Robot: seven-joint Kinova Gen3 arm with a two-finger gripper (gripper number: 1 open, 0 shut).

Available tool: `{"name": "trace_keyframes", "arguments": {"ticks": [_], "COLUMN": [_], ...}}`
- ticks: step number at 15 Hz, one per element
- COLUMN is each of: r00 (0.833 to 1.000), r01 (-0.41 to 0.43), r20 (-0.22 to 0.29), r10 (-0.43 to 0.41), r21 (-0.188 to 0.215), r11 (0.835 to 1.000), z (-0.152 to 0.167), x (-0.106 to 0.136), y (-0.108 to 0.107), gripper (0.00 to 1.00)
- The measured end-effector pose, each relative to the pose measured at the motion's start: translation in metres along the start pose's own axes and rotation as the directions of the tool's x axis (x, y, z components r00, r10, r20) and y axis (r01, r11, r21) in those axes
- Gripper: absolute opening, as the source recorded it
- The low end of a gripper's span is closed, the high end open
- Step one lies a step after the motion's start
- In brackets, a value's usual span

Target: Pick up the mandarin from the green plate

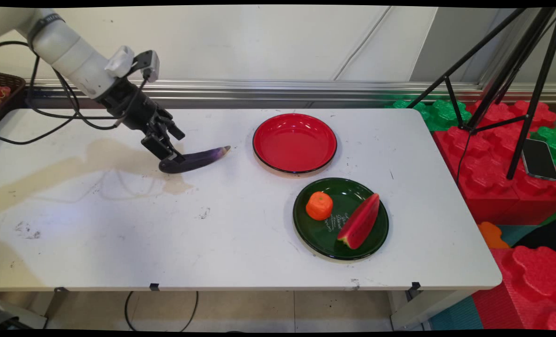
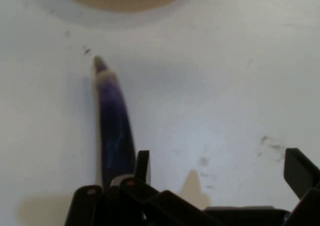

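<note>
Green plate (image 1: 315, 236) near right on table (image 1: 119, 243): holds orange fruit (image 1: 319, 205) on left, watermelon slice (image 1: 360, 221) on right, apart from each other. Red plate (image 1: 294, 142) just beyond it, nothing in it. Eggplant (image 1: 198, 159) lies flat, left of red plate, a little apart; long, dark purple, glossy, pale pointed tip toward red plate. Gripper (image 1: 169, 158) above eggplant's thick left end, fingers spread wide; one finger (image 2: 142, 167) well above eggplant (image 2: 115, 131), other finger (image 2: 300, 172) well off to side. Nothing grasped.
</note>
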Motion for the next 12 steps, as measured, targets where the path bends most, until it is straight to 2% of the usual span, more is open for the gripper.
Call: {"name": "trace_keyframes", "arguments": {"ticks": [6,12], "r00": [0.995,0.981], "r01": [-0.084,-0.167], "r20": [-0.068,-0.119], "r10": [0.079,0.153], "r21": [-0.077,-0.117], "r11": [0.994,0.979], "z": [-0.022,-0.023], "x": [0.023,0.048], "y": [0.032,0.055], "gripper": [1.00,1.00]}}
